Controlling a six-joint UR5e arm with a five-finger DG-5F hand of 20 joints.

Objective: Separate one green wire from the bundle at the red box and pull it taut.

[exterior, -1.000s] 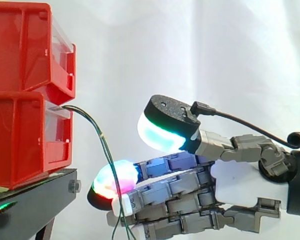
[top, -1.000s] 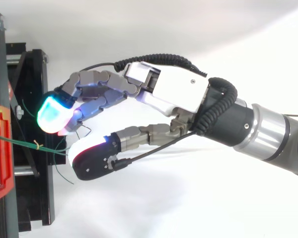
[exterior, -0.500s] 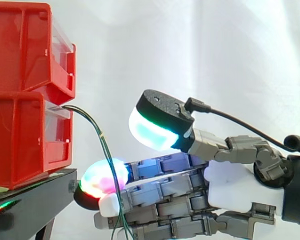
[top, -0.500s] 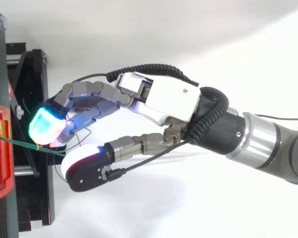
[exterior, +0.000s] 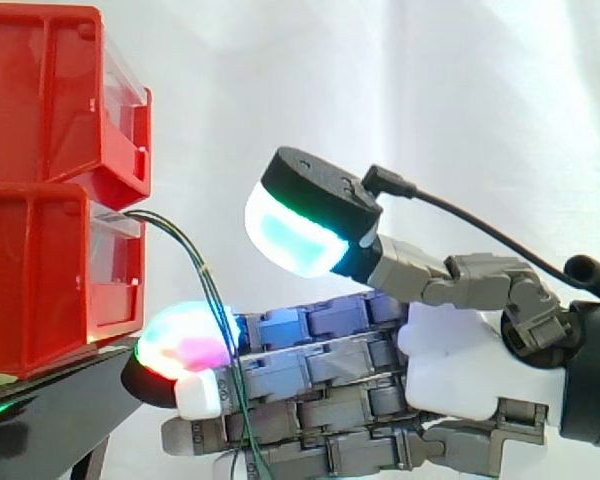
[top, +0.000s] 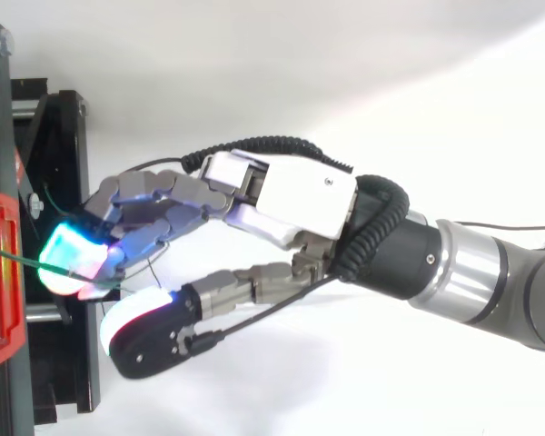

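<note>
1. While the green wires (exterior: 204, 275) are drooping out of the front of the lower red bin (exterior: 40, 280) toward 5 o'clock in the side view, the hand (exterior: 450, 365) is hovering at 3 o'clock of the bins.
2. Its fingers (exterior: 310, 360) are lying nearly straight and side by side, pointing to 9 o'clock, with the glowing tips at the edge of the black stand (exterior: 50, 420).
3. The thumb (exterior: 300, 225) is standing apart at 12 o'clock of the fingers, so nothing is being pinched.
4. The wires are crossing in front of the fingers near their tips; whether they are touching cannot be told.
5. In the top view, the thumb is sitting at 5 o'clock of the fingertips, with a gap between them.
</note>
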